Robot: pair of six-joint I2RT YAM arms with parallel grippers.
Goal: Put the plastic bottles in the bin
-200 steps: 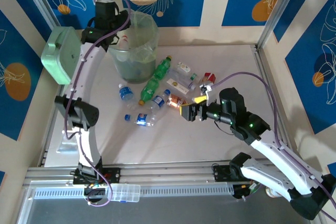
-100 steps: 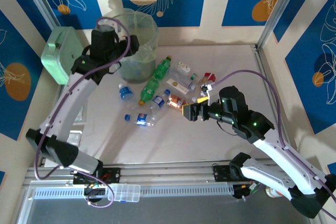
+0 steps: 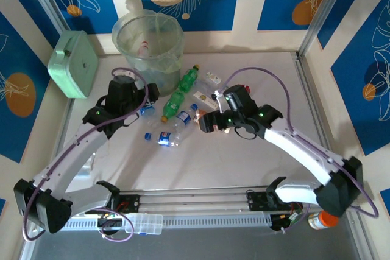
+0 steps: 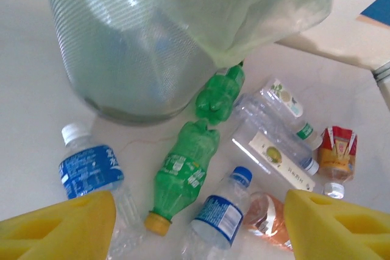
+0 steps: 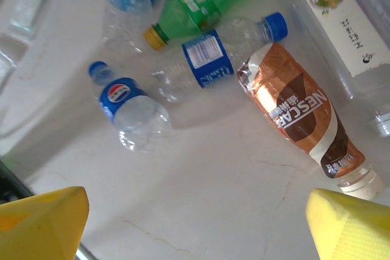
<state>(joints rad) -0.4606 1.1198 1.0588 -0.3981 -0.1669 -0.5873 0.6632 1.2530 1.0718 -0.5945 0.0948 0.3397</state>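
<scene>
Two arms over a table (image 3: 256, 156) strewn with plastic bottles (image 3: 173, 133).
The bin (image 3: 148, 44) stands far left, a green bottle (image 3: 189, 78) just beside it; the left hand (image 3: 146, 100) and right hand (image 3: 204, 123) hover over the scatter.

"NESCAFE" is read in white letters on the brown-sleeved bottle (image 5: 301, 114); the smaller print below it is not legible. A Pepsi globe logo is seen on the blue label of the small crushed bottle (image 5: 125, 98). Print on the blue-labelled clear bottle (image 5: 207, 59) and the white-labelled bottle (image 5: 338, 13) cannot be read.
</scene>
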